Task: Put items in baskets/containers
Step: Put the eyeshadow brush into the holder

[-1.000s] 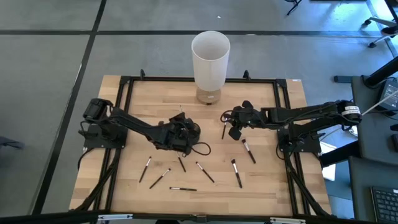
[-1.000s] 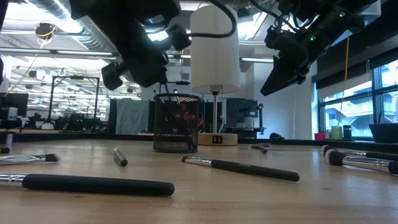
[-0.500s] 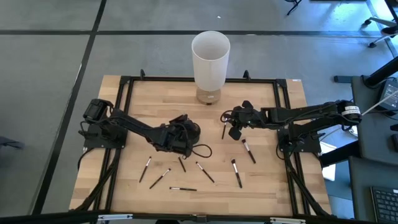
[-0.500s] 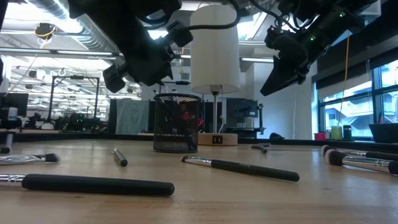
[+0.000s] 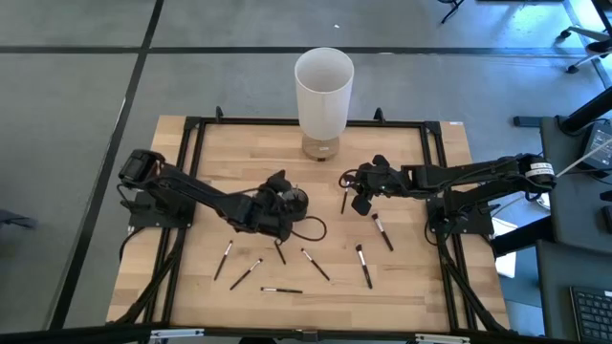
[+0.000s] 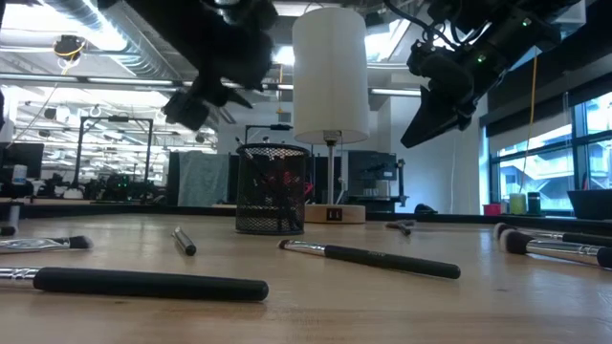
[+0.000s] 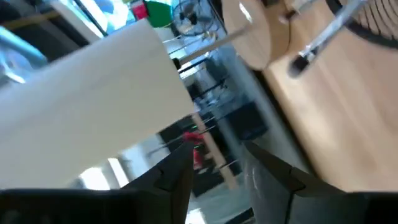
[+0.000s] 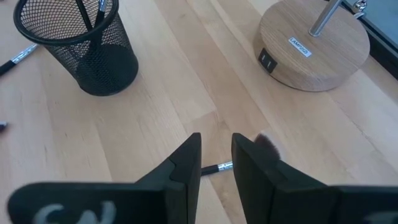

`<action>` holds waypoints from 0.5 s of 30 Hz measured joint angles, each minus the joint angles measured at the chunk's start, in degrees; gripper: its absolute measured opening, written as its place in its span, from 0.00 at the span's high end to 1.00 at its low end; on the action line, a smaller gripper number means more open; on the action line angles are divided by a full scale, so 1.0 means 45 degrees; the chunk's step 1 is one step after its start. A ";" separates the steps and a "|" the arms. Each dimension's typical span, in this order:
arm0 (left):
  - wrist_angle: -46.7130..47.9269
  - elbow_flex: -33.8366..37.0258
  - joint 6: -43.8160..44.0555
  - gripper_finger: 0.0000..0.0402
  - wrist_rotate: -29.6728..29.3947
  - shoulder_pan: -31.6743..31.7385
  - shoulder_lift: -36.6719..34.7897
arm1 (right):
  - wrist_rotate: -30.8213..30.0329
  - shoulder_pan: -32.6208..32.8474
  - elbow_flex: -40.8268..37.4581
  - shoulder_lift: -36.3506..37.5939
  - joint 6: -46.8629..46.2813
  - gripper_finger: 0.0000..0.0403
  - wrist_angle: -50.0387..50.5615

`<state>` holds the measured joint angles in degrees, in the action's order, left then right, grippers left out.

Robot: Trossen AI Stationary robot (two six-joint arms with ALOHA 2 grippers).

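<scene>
1. When the high view is compared with that of a second ago, the left gripper (image 5: pixel 277 196) is found drawn slightly back, just beside the mesh cup (image 5: pixel 295 201) at mid-desk. Seven makeup brushes (image 5: pixel 316 265) are counted loose on the desk (image 5: pixel 421 287) nearer the front edge, and an eighth (image 5: pixel 344 199) lies just beside the right gripper (image 5: pixel 361 196), which has not shifted.

2. Seen from the low view, the left gripper (image 6: pixel 225 67) has been raised clear above the cup (image 6: pixel 273 189), where earlier it hung close over the rim. Dark handles can be made out inside the mesh. A long brush (image 6: pixel 134 283) lies nearest the camera.

3. From the left wrist view, the jaws (image 7: pixel 217 168) are seen apart with nothing between them, having been together a second ago. The white lampshade (image 7: pixel 93 93) and its wooden base (image 7: pixel 255 31) fill the frame.

4. From the right wrist view, the right jaws (image 8: pixel 216 155) are shown slightly apart and empty, poised over a brush (image 8: pixel 217 167) on the desk. Two handles stand in the cup (image 8: pixel 87 50).

5. A brush is judged to have been released into the cup; the remaining loose brushes are yet to be collected.
</scene>
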<state>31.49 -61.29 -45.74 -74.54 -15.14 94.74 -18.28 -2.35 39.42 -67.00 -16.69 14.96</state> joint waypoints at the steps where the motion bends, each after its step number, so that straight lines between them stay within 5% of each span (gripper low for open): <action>1: 0.0000 -0.0002 0.0485 0.69 0.0342 0.0044 -0.0207 | 0.0001 0.0000 0.0000 0.0000 -0.0073 0.78 0.0000; 9: 0.0780 -0.0002 0.5581 0.72 0.4579 0.0525 -0.2544 | 0.0073 0.0000 0.0000 0.0000 -0.0298 0.78 -0.0002; 15: 0.2449 -0.0002 1.1966 0.74 0.7840 0.0897 -0.4405 | 0.0095 0.0000 0.0000 0.0000 -0.0702 0.78 0.0059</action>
<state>42.50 -61.30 8.10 -39.26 -11.11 74.92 -17.86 -2.35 39.42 -67.00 -19.85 15.22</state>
